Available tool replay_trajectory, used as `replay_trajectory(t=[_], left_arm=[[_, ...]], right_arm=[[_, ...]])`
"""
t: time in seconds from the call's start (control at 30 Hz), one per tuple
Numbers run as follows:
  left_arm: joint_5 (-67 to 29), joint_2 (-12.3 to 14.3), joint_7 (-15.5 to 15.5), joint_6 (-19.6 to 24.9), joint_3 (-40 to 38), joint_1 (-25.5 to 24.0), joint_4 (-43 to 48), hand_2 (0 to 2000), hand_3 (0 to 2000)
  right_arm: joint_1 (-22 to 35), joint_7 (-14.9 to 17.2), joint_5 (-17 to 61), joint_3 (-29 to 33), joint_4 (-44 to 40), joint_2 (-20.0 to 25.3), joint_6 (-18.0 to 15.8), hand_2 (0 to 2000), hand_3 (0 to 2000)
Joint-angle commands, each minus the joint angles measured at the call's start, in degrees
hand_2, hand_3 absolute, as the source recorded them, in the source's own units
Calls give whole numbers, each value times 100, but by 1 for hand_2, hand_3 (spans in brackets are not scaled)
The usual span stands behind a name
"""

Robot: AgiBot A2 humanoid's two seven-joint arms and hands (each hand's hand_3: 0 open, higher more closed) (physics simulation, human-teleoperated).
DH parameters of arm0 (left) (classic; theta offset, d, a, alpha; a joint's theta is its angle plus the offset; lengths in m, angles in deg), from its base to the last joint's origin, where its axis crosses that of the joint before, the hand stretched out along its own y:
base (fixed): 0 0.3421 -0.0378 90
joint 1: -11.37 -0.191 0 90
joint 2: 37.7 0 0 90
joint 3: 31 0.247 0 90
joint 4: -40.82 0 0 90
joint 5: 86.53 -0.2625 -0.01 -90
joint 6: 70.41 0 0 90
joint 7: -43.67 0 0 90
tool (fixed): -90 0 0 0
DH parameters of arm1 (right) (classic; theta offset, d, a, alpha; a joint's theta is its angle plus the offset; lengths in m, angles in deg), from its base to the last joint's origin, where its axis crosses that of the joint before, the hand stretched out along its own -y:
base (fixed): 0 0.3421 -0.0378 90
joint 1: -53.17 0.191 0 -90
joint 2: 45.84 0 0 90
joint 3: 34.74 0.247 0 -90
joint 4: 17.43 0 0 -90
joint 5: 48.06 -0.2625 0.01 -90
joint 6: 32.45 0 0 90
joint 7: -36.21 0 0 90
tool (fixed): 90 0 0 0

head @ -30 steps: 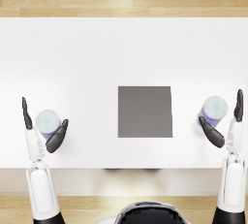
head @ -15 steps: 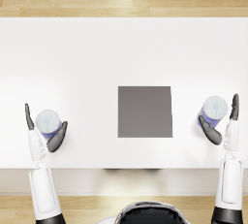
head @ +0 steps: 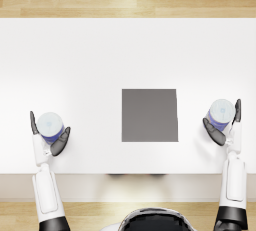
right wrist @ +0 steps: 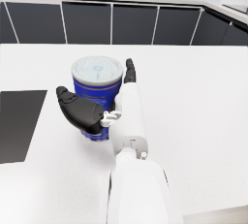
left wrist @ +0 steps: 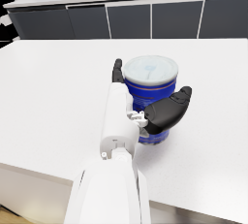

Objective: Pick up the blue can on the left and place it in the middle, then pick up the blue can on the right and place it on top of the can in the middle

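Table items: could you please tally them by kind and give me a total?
Blue cans: 2, the left can and the right can
Dark grey square mats: 1, the mat
Total: 3

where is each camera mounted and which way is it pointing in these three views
Head view: on the head, looking steeply down at the white table and grey mat; both arms show.
Left wrist view: on the left forearm, looking along it at the left robot hand around the left blue can, dark cabinets beyond.
Right wrist view: on the right forearm, looking at the right robot hand around the right blue can.
Shared: the head and right wrist views both show the mat.
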Motion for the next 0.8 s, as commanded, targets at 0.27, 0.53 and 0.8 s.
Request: replay_trajectory(t=[0.27, 0.53, 0.8], left_arm=[[3, -7, -19, 90, 11, 497, -857, 0, 0], [10, 58, -47, 200, -49, 497, -990, 1361, 327], [1, 119, -39, 400, 332, 326, 417, 2000, 1520]], right_arm=[[587, -1, 1, -84, -1049, 92, 8, 0, 0], [688, -25, -1, -86, -1190, 142, -184, 1361, 327], [426, -54, 2, -85, -44, 206, -885, 2000, 1520]])
